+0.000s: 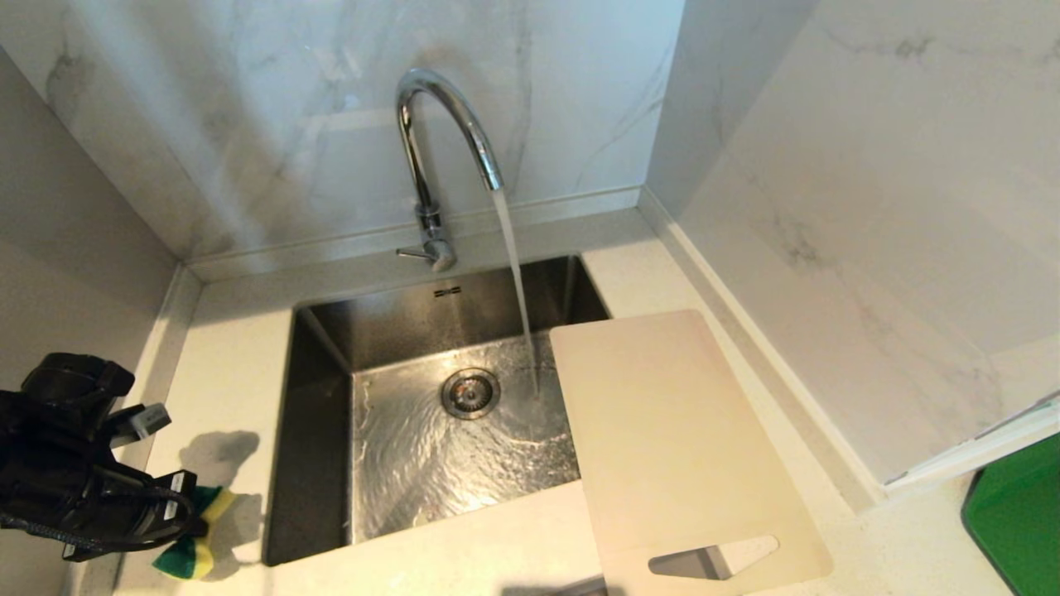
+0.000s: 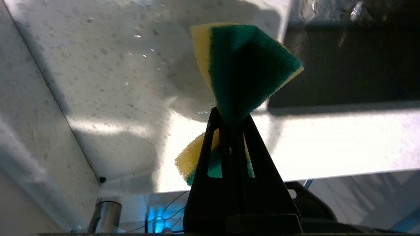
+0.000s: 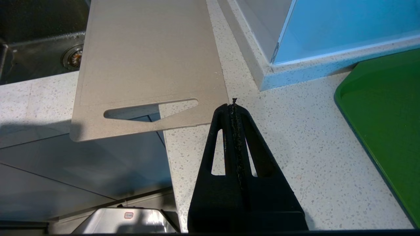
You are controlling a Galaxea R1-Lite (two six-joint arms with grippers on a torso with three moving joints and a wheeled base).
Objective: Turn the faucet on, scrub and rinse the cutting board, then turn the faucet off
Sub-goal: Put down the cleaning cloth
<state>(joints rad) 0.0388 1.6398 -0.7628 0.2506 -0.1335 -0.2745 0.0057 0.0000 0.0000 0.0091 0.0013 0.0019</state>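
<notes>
Cutting board [image 1: 671,439] lies flat on the surface [image 1: 464,550], right of the sink [image 1: 431,414]; its left long edge overhangs the basin, its slotted handle end juts past the front edge. Faucet [image 1: 439,149] stands behind the sink, water running into the basin just beside the board's far left corner. Left claw [image 2: 231,119], above the surface left of the sink, pinches a green-yellow sponge [image 2: 244,68]; right claw [image 3: 233,105], fingers pressed together and empty, hangs near the handle corner, between board and green tray [image 3: 387,124].

The steel sink [image 1: 431,430] was viewed steeply from above by the head camera, the cream-white plastic cutting board [image 1: 671,439] lying at four o'clock. That board [image 3: 144,62] was shared closely by the right wrist view; the speckled countertop [image 2: 108,65] was faced by the left.
</notes>
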